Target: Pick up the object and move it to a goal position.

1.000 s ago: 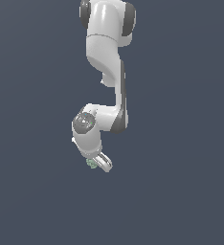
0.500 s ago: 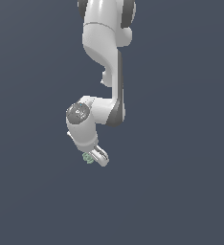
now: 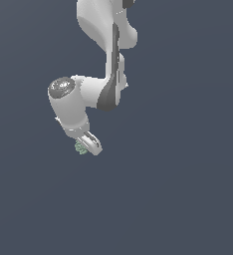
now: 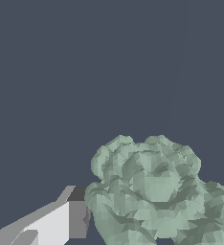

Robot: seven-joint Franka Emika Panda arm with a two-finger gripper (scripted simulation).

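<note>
Wrist view fills its near field with the object (image 4: 157, 191), a pale green bumpy lump clamped between the gripper (image 4: 152, 210) fingers (image 4: 61, 222). Exterior view: the gripper (image 3: 87, 145) grasps the object (image 3: 80, 148) at the arm's (image 3: 106, 60) seven o'clock end.

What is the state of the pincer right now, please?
Pincer: closed on the pale grey-green lumpy object, which sits between its fingers.
</note>
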